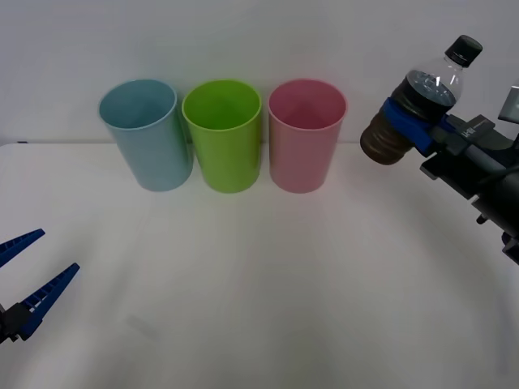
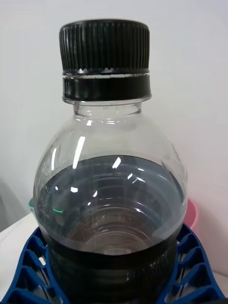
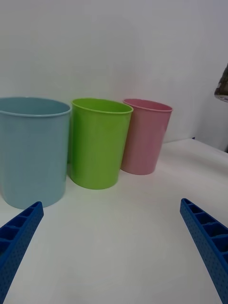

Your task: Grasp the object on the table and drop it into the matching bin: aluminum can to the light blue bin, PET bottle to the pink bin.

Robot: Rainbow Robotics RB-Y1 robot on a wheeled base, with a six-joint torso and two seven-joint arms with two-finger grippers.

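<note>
One lime green cup (image 1: 222, 134) flanks pink bin (image 1: 306, 134).

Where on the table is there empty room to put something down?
The white table is bare in front of the cups, between the open left gripper and the right side. The back row is crowded: light blue bin, lime green cup and pink bin stand close together.

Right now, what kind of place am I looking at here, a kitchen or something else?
Probably a robot test bench, not a kitchen: a plain white table against a bare wall, three coloured cups in a row, the pink bin among them, and the right gripper holding a small PET bottle in the air.
</note>
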